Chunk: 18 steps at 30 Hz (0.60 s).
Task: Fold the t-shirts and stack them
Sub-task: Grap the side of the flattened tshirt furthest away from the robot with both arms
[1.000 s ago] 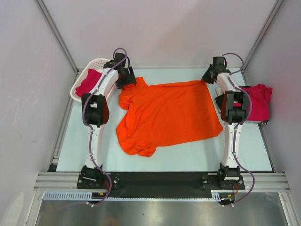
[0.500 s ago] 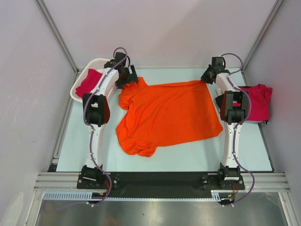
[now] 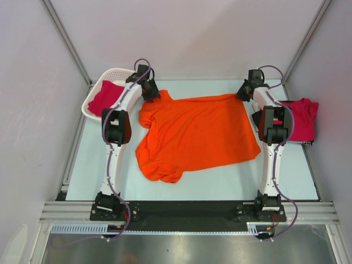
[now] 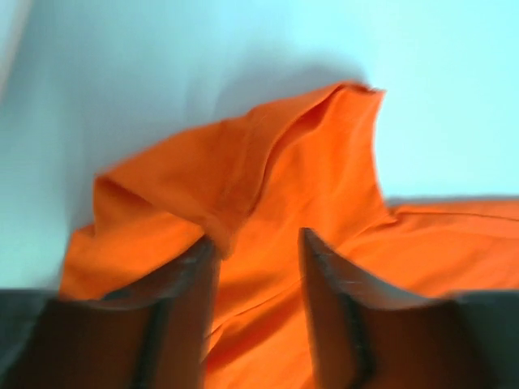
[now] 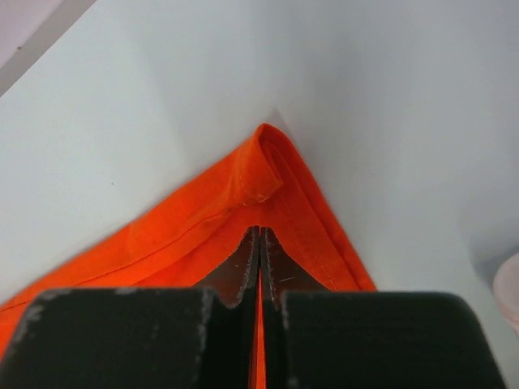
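Orange cloth short-sleeved t-shirt [image 3: 192,135] lies spread, unfolded, on pale table [image 3: 220,181], right gripper [image 5: 259,239] shut just over its far corner, left gripper [image 4: 258,259] part-open astride its sleeve; crimson folded t-shirt [image 3: 301,122] apparently done at right, crimson bunched t-shirt [image 3: 104,97] left in white plastic lattice basket [image 3: 118,73].

Lab test cell — aluminium frame [image 3: 77,212], white walls [image 3: 187,38].

Bright orange t-shirt [image 3: 198,132], 2 crimson t-shirts [image 3: 301,118], white lattice basket [image 3: 118,72].
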Tool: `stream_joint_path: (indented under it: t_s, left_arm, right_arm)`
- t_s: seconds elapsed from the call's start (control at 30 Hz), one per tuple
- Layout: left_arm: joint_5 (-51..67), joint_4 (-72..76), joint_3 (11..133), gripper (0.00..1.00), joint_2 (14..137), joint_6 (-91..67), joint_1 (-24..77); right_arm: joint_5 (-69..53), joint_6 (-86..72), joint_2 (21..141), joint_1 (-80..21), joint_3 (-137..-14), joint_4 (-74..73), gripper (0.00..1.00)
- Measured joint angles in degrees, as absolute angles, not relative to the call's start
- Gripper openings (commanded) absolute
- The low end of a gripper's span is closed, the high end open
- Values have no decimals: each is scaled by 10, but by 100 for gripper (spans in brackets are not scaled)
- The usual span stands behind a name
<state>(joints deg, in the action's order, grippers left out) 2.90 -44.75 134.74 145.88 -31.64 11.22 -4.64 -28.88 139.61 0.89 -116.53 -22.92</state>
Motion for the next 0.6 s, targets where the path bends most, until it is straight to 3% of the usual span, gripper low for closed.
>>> stream_joint_path:
  t_s: [0.03, 0.07, 0.13, 0.6]
  left_arm:
    - [33, -440, 1351, 31, 1459, -321, 112]
    - [35, -431, 1355, 17, 1460, -325, 111]
    - [38, -419, 1356, 1, 1460, -334, 111]
    - [27, -410, 1307, 0, 1436, -340, 107]
  right_arm:
    - [-46, -288, 1394, 9, -1162, -229, 0]
    - [-47, -287, 1391, 10, -1159, -230, 0]
    - [-47, -284, 1388, 10, -1156, -229, 0]
    - [-53, -274, 1379, 10, -1150, -229, 0]
